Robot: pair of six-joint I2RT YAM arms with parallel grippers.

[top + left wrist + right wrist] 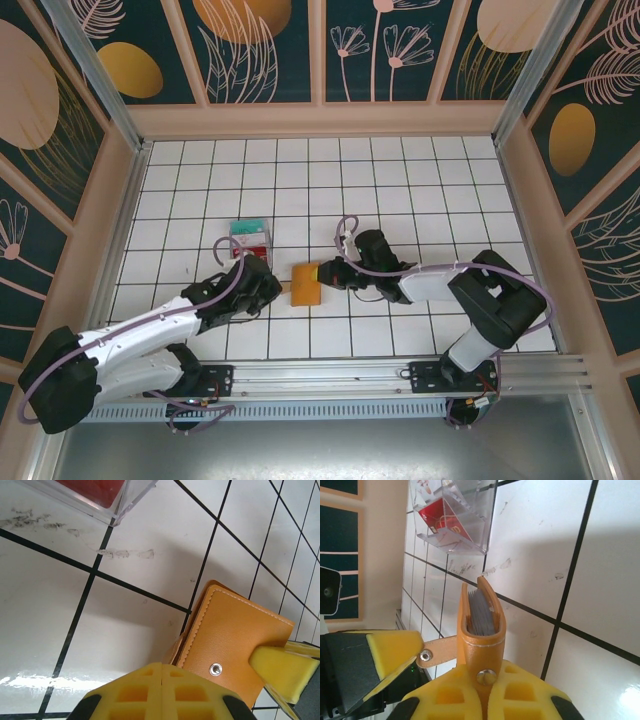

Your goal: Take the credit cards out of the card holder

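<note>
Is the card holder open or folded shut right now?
Folded but gaping: in the right wrist view the card holder has its two orange halves standing close around grey sleeves, and its snap strap is unfastened.

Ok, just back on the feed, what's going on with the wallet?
Both tools are shut on the orange card holder, which sits between them. The right tool clamps it near a snap; the left tool pinches its strap tab. The holder gapes slightly, grey sleeves showing inside. Neither tool holds a card. A red card sits in the clear stand behind.
</note>
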